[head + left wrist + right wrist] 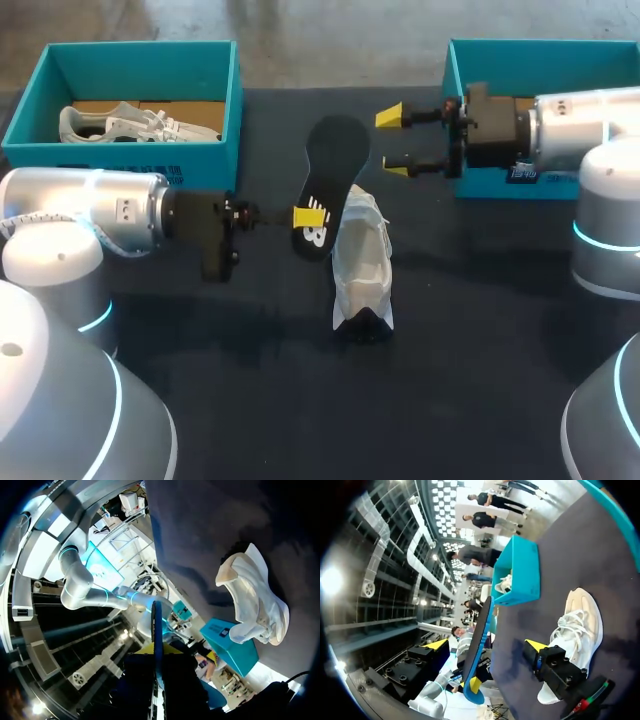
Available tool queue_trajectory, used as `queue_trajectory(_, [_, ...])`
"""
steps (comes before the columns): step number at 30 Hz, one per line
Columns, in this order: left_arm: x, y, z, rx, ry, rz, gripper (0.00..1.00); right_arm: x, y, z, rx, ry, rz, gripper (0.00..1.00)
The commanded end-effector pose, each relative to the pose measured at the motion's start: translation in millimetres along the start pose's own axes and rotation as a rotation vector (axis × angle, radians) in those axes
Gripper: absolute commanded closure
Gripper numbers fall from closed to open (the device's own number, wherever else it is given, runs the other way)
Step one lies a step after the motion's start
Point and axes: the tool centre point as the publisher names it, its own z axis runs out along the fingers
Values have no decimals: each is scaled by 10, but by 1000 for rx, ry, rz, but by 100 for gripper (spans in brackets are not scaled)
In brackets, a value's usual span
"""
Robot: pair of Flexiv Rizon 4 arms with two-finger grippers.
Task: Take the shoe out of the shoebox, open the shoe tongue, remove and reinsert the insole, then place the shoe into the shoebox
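Dark matte table [480,330] seen from above, w/ two robot arms coming in from either side. Near the middle sits a white lace-up trainer [362,265], sole down and laces up, lying lengthwise front to back; in the left wrist view the same trainer [255,600] rests alone on the dark surface, and in the right wrist view it [575,625] lies beside and below that arm's fingers. Just left of the trainer, a black foam insole [330,185] w/ a white logo is held up off the table, tilted, its far end pointing to the back. The left gripper [305,217] is clamped on the insole's near end; in the left wrist view the insole [157,640] shows edge-on, pinched btwn the yellow tips. Whether insole and trainer touch can't be told. The right gripper [393,142] hangs over the table beyond the insole, fingers spread apart and holding nothing; from its wrist view the insole [480,630] stands ahead of it. At back left is a teal cardboard shoebox [130,155], lid off, w/ a second white trainer [135,125] lying inside. At back right is another teal cardboard box [540,55], partly blocked by the right arm, so its contents can't be seen.
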Motion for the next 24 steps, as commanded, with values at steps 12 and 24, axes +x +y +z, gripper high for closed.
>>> queue_trajectory(12, [9, -13, 14, -5, 0, 4, 100, 136, -238, 145, -9, -25, 60, 51])
queue_trajectory(24, [9, -13, 14, -5, 0, 4, 100, 204, -330, 260, -4, -30, 88, 55])
